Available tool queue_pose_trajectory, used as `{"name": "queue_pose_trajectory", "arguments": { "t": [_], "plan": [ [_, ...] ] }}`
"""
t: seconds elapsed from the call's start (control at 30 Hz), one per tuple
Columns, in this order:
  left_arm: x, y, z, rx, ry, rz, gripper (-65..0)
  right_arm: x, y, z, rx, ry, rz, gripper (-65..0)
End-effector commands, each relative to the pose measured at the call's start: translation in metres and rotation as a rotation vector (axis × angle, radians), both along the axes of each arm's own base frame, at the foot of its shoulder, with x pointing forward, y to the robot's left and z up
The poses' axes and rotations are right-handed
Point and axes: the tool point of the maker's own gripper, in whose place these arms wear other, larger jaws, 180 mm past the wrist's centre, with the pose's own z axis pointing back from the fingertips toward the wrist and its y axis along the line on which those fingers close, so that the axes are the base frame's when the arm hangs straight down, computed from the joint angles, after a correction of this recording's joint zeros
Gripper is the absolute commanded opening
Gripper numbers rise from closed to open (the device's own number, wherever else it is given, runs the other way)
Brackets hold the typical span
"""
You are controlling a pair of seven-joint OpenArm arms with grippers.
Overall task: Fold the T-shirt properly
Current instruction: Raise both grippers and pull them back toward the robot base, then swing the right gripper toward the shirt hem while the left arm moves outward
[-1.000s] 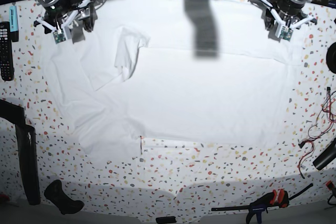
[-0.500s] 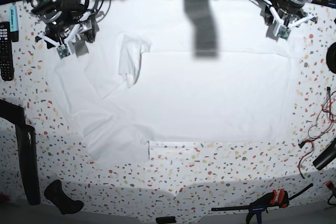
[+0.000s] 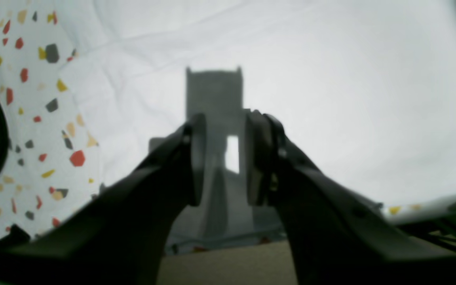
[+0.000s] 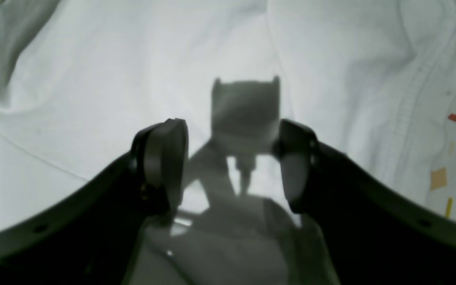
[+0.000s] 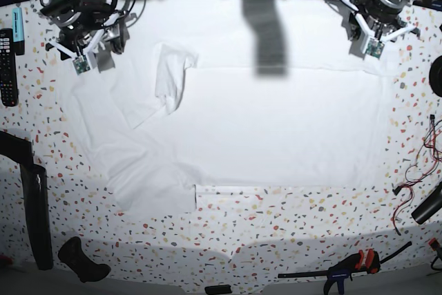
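Shirt axis runs side to side: T-shirt (image 5: 269,129) lies flat between both arms; the folded sleeve (image 5: 169,77) sits nearer the right gripper (image 5: 81,45), fingers spread wide and empty above cloth. Left gripper (image 5: 373,32) hovers over the far corner, fingers narrowly apart, pinching nothing.

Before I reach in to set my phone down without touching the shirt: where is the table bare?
Freest is the speckled table strip along the near edge, between the T-shirt hem and the clamp. A narrower bare band runs between the shirt's side and the remote. Crowded: the wires at the opposite side, and both far corners, where the left gripper and right gripper hover.

speckled table (image 5: 290,226), T-shirt (image 5: 276,129) spread, remote (image 5: 7,67)
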Motion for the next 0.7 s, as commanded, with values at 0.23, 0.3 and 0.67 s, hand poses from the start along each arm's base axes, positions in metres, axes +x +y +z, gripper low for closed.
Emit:
{"name": "queue_pose_trajectory", "arguments": {
  "t": [0.23, 0.3, 0.67],
  "plan": [
    [0.008, -0.001, 0.014, 0.001, -0.054, -0.011, -48.7, 0.019, 0.019, 0.043, -0.025, -0.098, 0.071, -27.8],
    [0.010, -0.003, 0.018, -0.001, -0.065, -0.015, -48.7, 0.022, 0.023, 0.051, -0.023, -0.122, 0.083, -27.8],
    [0.078, -0.015, 0.088, 0.003, -0.371, -0.066, -48.7, 0.077, 0.029, 0.097, -0.023, -0.305, 0.093, -27.8]
  ]
}}
